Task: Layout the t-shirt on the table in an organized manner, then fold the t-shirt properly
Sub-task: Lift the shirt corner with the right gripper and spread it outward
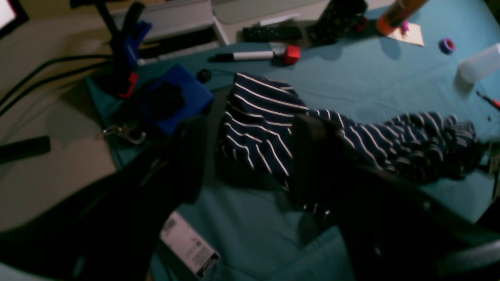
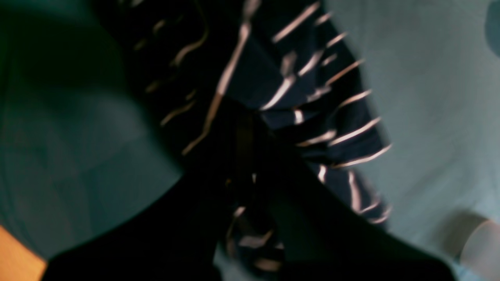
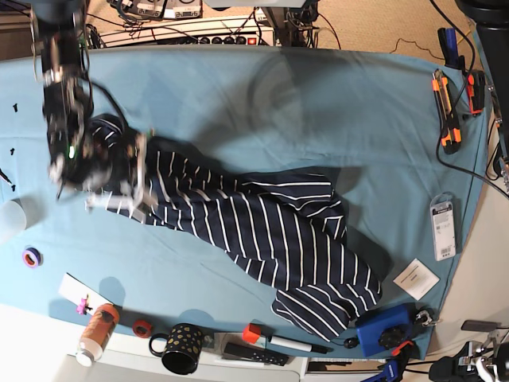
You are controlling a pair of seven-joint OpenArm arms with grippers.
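The right end effector (image 3: 119, 187) pinches one end of the t-shirt (image 3: 262, 231), bunched between its dark fingers (image 2: 242, 148). From there the striped fabric trails across the teal counter (image 3: 318, 103). The left end effector (image 1: 250, 156) stands spread high up, off beyond the shirt's other end.

The right arm (image 3: 64, 95) is black and segmented, with thin black cables, pale fittings and a small green light.
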